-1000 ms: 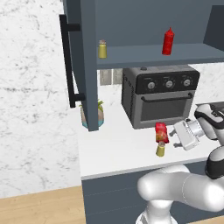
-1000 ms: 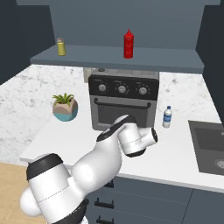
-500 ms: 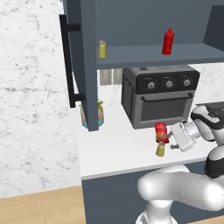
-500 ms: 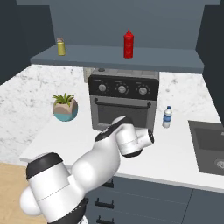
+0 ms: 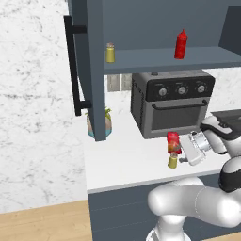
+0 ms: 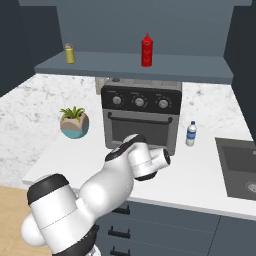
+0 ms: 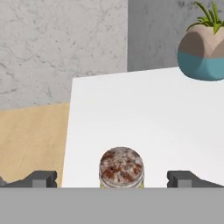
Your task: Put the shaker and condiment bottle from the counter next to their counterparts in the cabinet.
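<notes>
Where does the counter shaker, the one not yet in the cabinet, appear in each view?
Left base view: the shaker stands on the counter just below the condiment bottle, in front of the toaster oven.
Right base view: hidden behind the arm.
Hand view: bottom centre, between the fingertips, seen from above.
Shared landmark: the potted plant.

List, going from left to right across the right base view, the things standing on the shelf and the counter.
Shelf: shaker → plain red bottle. Counter: potted plant → toaster oven → small water bottle → sink.
</notes>
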